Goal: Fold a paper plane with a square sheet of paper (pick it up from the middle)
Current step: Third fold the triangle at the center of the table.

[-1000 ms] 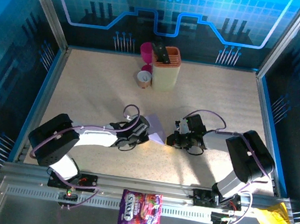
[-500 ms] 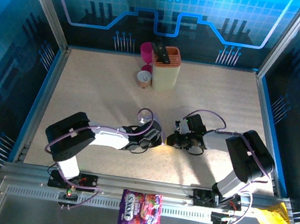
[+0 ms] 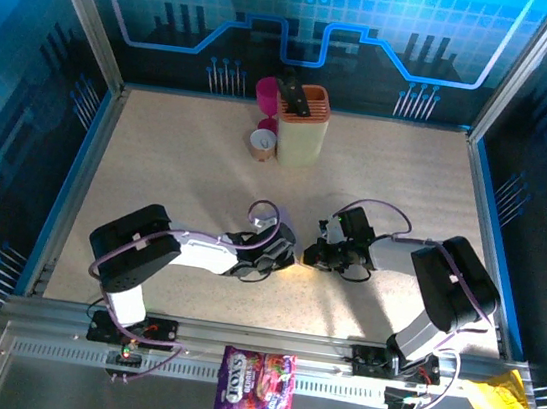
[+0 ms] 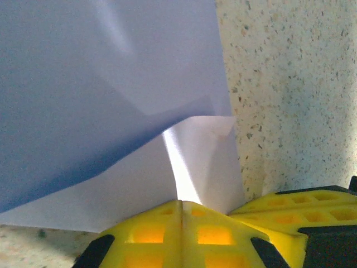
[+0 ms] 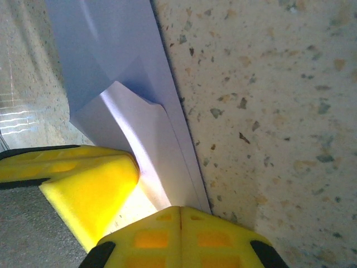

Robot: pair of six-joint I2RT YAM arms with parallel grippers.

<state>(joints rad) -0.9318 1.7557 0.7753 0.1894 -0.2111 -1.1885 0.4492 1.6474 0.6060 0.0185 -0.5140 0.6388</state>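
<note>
Lilac paper sheet, creased, in tight pinch of L gripper & R gripper, mid-table.

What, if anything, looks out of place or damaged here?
Two things lie off the table: a sweets bag on the front rail and crumpled yellow paper at its right end. The lilac sheet, pinched by the left gripper and right gripper, is buckled, not flat.

Lilac paper, plain — yellow left end effector — beige table, dark-speckled.
</note>
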